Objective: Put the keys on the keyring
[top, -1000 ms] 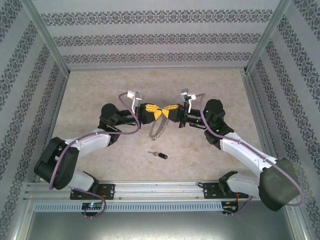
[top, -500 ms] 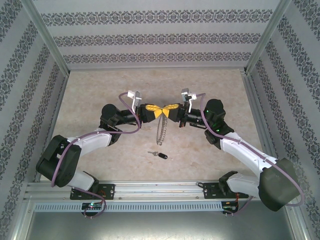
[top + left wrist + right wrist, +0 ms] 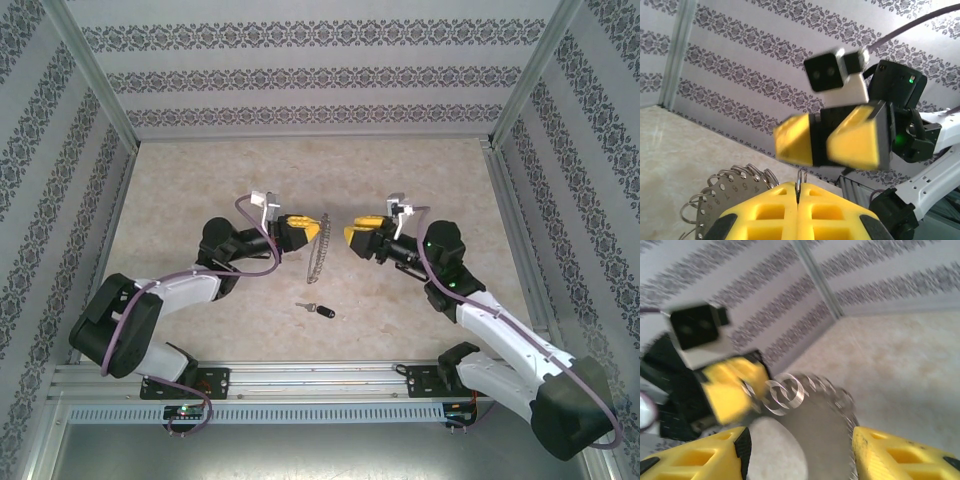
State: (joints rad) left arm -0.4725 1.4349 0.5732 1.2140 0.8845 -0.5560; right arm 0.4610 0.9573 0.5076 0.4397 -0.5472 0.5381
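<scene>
My right wrist view is smeared with blur. In my left wrist view my own yellow fingers (image 3: 765,212) cut off the lower part of the keyring (image 3: 318,257). From above, the key (image 3: 317,309) is too small to make out in detail. A second ago my two hands met over the keyring. Now my right hand (image 3: 352,238) has drawn back toward 3 o'clock, about half open. My left hand (image 3: 314,226) is clamped on the keyring's rim, and the hoop hangs edge-on beneath it. There is one keyring and one key. The key lies on the desk (image 3: 200,180) at 6 o'clock from the keyring, apart from it.
</scene>
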